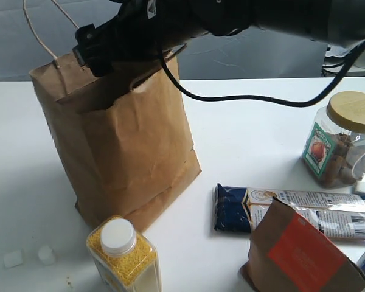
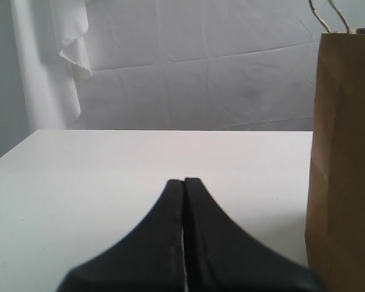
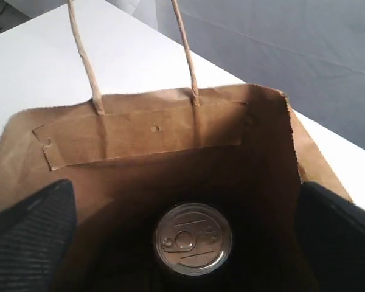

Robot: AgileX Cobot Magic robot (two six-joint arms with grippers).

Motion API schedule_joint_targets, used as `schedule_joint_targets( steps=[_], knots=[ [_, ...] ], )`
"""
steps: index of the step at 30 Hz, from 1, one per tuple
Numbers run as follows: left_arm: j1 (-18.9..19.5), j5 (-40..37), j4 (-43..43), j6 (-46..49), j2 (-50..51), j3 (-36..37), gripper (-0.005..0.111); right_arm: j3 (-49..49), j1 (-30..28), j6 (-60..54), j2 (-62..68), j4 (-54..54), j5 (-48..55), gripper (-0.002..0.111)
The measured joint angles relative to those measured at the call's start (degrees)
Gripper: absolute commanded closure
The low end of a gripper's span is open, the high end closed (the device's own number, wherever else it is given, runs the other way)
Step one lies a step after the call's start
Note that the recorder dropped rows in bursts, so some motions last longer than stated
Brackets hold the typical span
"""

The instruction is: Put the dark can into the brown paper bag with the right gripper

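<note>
Seems nearly done: dark can (image 3: 193, 239) lid-up deep in the brown paper bag (image 3: 140, 131); right claw (image 1: 96, 58) spread wide above, holding nothing; left claw (image 2: 184, 181) pinched together beside the bag; only withdrawal remaining

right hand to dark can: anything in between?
Nothing. In the right wrist view the right hand is spread open over the mouth of the brown paper bag, and only bare bag interior separates it from the dark can below.
</note>
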State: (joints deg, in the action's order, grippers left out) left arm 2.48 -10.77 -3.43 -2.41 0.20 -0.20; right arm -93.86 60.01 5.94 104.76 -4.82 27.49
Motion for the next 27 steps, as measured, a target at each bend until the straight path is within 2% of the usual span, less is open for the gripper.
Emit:
schedule_joint_targets(
  steps=[1, 2, 4, 7, 8, 13, 18, 20, 23, 27],
  knots=[
    [0.0, 0.0, 0.0, 0.0, 0.0, 0.0, 0.107, -0.2, 0.1, 0.0, -0.3, 0.0, 0.2, 0.035],
    [0.0, 0.0, 0.0, 0.0, 0.0, 0.0, 0.107, -0.3, 0.5, 0.0, -1.2, -0.1, 0.4, 0.042],
    [0.0, 0.0, 0.0, 0.0, 0.0, 0.0, 0.107, -0.3, 1.0, 0.1, -4.6, -0.1, 0.4, 0.068],
    [0.0, 0.0, 0.0, 0.0, 0.0, 0.0, 0.107, -0.1, 1.2, 3.2, -11.0, -4.0, 0.8, 0.102],
    [0.0, 0.0, 0.0, 0.0, 0.0, 0.0, 0.107, 1.1, 1.2, 4.2, -13.8, -6.1, 1.0, 0.108],
    [0.0, 0.0, 0.0, 0.0, 0.0, 0.0, 0.107, 11.3, -2.0, 6.1, -24.3, -8.3, 1.7, 0.108],
    [0.0, 0.0, 0.0, 0.0, 0.0, 0.0, 0.107, 31.1, -11.6, 6.1, -36.5, -6.9, -2.4, 0.108],
    [0.0, 0.0, 0.0, 0.0, 0.0, 0.0, 0.107, 39.5, -16.4, 5.9, -42.2, -5.7, -6.7, 0.108],
    [0.0, 0.0, 0.0, 0.0, 0.0, 0.0, 0.107, 56.5, -23.7, 0.0, -51.3, 0.1, -21.1, 0.108],
    [0.0, 0.0, 0.0, 0.0, 0.0, 0.0, 0.107, 70.3, -26.8, -5.0, -56.9, 5.8, -32.6, 0.108]
  ],
)
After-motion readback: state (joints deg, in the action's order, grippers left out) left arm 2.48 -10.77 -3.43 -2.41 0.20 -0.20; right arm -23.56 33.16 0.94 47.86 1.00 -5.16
